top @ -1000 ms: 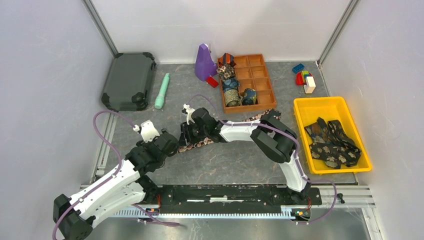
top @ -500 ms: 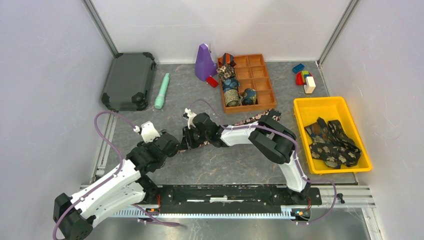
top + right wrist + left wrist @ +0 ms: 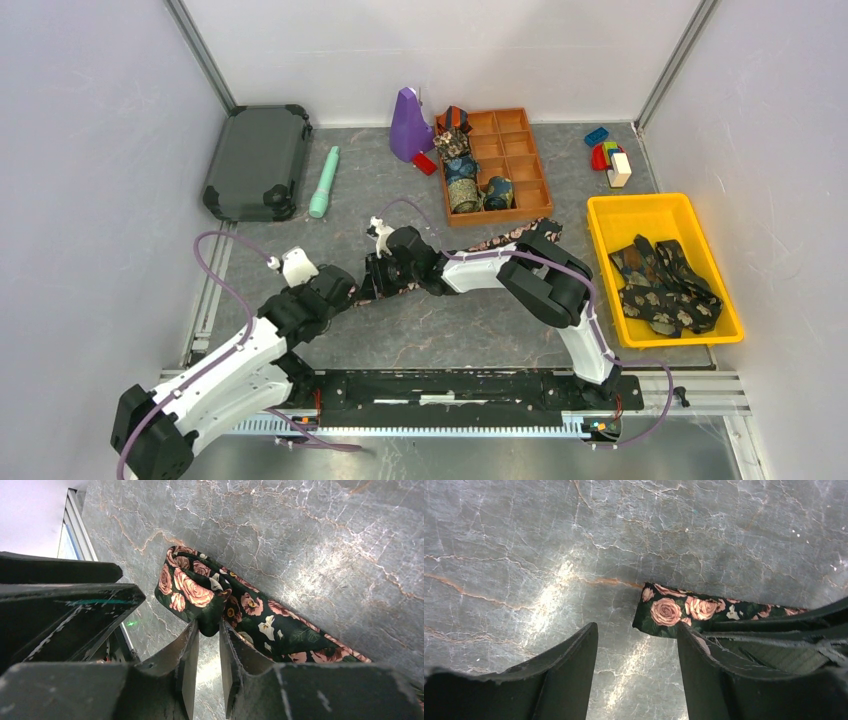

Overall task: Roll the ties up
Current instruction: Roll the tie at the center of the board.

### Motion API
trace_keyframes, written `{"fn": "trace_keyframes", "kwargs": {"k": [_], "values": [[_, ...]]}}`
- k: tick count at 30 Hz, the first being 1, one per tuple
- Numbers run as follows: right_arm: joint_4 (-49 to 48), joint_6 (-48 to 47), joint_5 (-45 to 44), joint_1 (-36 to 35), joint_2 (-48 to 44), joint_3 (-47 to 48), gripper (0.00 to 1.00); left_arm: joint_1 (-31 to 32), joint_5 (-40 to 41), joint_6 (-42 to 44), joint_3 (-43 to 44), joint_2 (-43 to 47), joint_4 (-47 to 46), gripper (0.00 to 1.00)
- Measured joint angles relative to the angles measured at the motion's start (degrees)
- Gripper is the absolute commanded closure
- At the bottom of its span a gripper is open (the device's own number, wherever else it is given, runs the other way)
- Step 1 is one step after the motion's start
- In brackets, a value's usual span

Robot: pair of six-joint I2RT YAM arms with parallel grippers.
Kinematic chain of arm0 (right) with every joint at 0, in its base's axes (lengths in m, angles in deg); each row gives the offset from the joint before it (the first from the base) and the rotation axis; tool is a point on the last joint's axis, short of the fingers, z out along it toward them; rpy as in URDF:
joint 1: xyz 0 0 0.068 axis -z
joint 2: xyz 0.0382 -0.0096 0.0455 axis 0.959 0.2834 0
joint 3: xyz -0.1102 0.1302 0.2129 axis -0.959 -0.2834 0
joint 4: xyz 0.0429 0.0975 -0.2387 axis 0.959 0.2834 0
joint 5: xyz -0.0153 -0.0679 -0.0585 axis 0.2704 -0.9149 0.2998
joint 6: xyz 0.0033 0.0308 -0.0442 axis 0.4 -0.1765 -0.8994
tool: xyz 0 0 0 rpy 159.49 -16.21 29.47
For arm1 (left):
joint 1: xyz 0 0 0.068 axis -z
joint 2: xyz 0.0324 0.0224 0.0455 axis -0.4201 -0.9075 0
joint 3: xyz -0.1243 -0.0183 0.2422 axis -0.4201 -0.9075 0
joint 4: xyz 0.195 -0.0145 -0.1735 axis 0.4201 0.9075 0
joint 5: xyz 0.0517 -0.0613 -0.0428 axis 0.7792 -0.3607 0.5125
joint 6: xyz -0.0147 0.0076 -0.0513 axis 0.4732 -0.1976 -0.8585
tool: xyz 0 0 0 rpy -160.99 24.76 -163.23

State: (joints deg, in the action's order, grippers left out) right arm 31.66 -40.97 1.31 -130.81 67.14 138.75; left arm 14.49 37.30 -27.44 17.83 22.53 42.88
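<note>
A dark tie with pink roses (image 3: 497, 241) lies slanted across the table's middle, partly hidden under my right arm. Its left end is folded over into a small loop (image 3: 187, 590). My right gripper (image 3: 208, 627) is shut on the lower edge of that fold. My left gripper (image 3: 636, 630) stands open just left of the tie's end (image 3: 669, 612), with a bit of the tie showing between its fingers. In the top view the two grippers (image 3: 345, 288) (image 3: 372, 278) are nearly touching. Rolled ties (image 3: 462, 190) sit in a brown tray, and loose ties (image 3: 665, 285) lie in a yellow bin.
The brown compartment tray (image 3: 520, 150) stands at the back centre beside a purple object (image 3: 408, 125). The yellow bin (image 3: 645, 210) is on the right. Toy blocks (image 3: 608, 160) are at the back right. A teal flashlight (image 3: 324, 182) and a dark case (image 3: 258, 160) lie at the back left.
My right gripper slid a little to the front and closed on the folded tie end. My left gripper's jaws narrowed somewhat and its arm shifted slightly.
</note>
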Motion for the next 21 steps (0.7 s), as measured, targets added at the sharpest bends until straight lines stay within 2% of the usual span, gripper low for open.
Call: {"fn": "trace_keyframes", "kwargs": {"k": [9, 16, 21], "values": [[0.1, -0.2, 0.2, 0.0, 0.0, 0.0, 0.69, -6.9, -6.4, 4.6, -2.4, -3.2, -6.4, 0.44], [0.2, -0.3, 0.4, 0.0, -0.1, 0.0, 0.59, -7.4, -9.0, 5.7, -2.9, -7.0, -10.1, 0.44], [0.7, -0.3, 0.2, 0.0, -1.0, 0.1, 0.59, -7.5, -10.1, 5.7, -3.6, -8.1, -12.0, 0.45]]}}
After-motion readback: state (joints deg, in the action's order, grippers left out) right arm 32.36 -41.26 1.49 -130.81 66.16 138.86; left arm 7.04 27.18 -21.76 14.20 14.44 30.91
